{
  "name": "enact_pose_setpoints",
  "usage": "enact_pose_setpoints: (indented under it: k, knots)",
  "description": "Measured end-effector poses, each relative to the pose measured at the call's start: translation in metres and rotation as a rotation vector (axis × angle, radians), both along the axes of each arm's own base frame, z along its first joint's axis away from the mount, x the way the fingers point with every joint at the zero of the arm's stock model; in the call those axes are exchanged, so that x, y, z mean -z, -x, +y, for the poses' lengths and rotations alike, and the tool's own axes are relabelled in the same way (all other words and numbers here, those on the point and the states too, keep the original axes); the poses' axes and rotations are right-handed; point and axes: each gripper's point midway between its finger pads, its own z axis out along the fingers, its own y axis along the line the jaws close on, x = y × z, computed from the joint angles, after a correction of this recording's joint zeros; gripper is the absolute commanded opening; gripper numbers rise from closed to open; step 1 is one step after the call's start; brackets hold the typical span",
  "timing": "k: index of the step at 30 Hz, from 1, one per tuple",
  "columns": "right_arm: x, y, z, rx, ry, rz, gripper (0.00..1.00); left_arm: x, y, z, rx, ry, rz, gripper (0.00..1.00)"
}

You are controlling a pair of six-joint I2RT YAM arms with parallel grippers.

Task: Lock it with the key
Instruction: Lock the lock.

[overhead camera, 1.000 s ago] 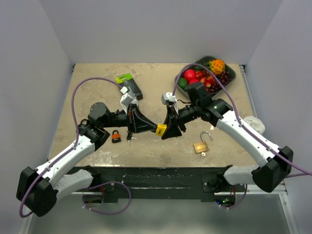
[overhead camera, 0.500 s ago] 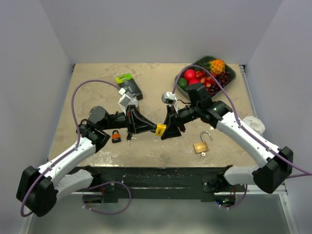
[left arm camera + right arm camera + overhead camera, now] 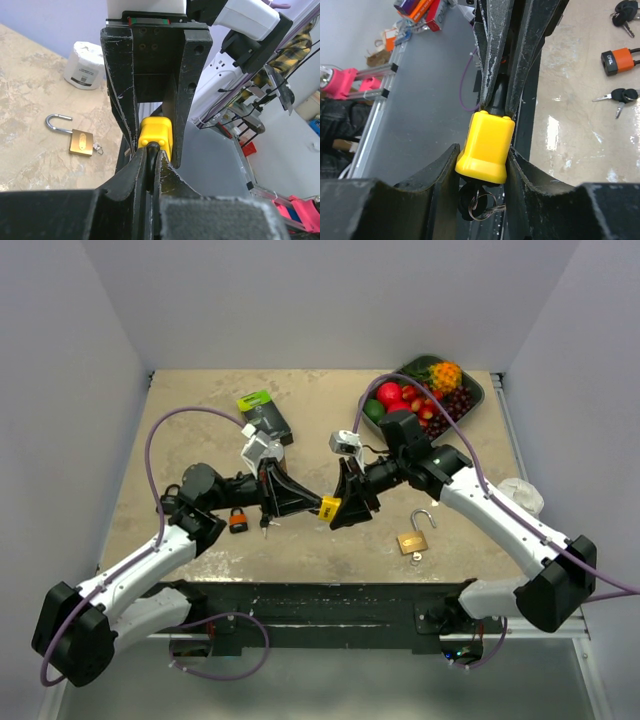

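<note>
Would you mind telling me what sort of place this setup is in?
Most likely a robotics lab work cell: plain white walls box in the table, aluminium framing stands beyond it, and the left pincer and right pincer clamp a yellow padlock.

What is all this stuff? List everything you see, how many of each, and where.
yellow padlock: one, yellow, held in the air over mid-table
ringed key: one, black, at the yellow padlock's bottom end
brass padlock: one, gold, shackle open, on the table right of centre
orange padlock: one, orange, on the table left of centre
key bunches: two, black, beside the orange padlock
packet: one, green and black, far side, left of centre
fruit tray: one, dark, far right corner, with mixed fruit
white roll: one, right edge
table: one, beige
left arm: white and black, jaws shut on the yellow padlock
right arm: the same
</note>
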Motion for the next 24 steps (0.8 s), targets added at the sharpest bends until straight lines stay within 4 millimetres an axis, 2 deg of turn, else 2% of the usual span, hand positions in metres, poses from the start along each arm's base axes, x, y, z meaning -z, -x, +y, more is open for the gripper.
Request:
enact_pose_setpoints:
  k: [2, 3, 4, 5, 9, 12, 17, 24]
  knots:
    - [0.003, -0.001, -0.001, -0.005, 0.001, -0.026, 0.02, 0.001, -0.001, 0.002, -0.006, -0.008, -0.009, 0.00]
    - [0.004, -0.002, 0.000, -0.004, 0.001, -0.042, 0.07, 0.001, -0.002, 0.004, -0.009, -0.011, -0.017, 0.00]
    - [0.005, -0.004, 0.001, 0.001, 0.004, -0.064, 0.14, 0.002, -0.005, 0.006, -0.013, -0.019, -0.026, 0.00]
    - [0.007, -0.006, 0.001, 0.007, 0.008, -0.080, 0.31, 0.003, -0.007, 0.009, -0.015, -0.028, -0.030, 0.00]
    - [0.007, -0.018, 0.004, 0.035, 0.001, -0.160, 0.55, -0.001, -0.017, 0.017, -0.023, -0.070, -0.081, 0.00]
    - [0.004, -0.035, -0.001, 0.082, -0.007, -0.197, 0.57, -0.002, -0.029, 0.026, -0.058, -0.103, -0.089, 0.00]
    - [0.003, -0.067, -0.023, 0.203, 0.016, -0.228, 0.57, 0.008, -0.047, 0.040, -0.119, -0.149, -0.078, 0.00]
    - [-0.004, -0.068, -0.029, 0.231, 0.015, -0.257, 0.61, 0.014, -0.042, 0.041, -0.094, -0.167, -0.071, 0.00]
